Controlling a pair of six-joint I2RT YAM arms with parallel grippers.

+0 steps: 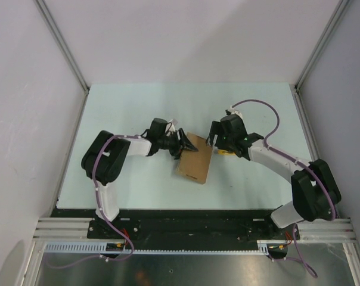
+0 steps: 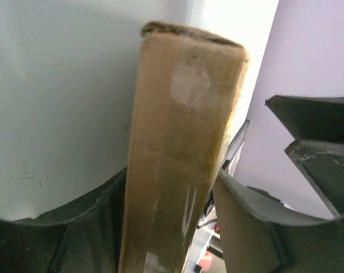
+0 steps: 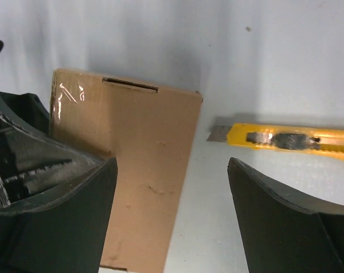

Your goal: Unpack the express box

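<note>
The express box [image 1: 195,158] is a flat brown cardboard box lying mid-table, its near-left part raised a little. My left gripper [image 1: 183,143] is opening around the box's left edge. In the left wrist view the box's narrow side [image 2: 177,148] runs up between my fingers, with the gripper [image 2: 171,176] opening around it. My right gripper [image 1: 215,136] is open and empty, just above the box's far right corner. In the right wrist view the box's face [image 3: 143,153] lies under the left jaw of that gripper [image 3: 172,165]. The lid is shut.
A yellow-black utility knife [image 3: 286,139] with its blade out lies on the table right of the box, partly under my right arm in the top view [image 1: 225,152]. The pale table [image 1: 132,107] has white walls on three sides. The left gripper's body [image 3: 18,165] stands by the box.
</note>
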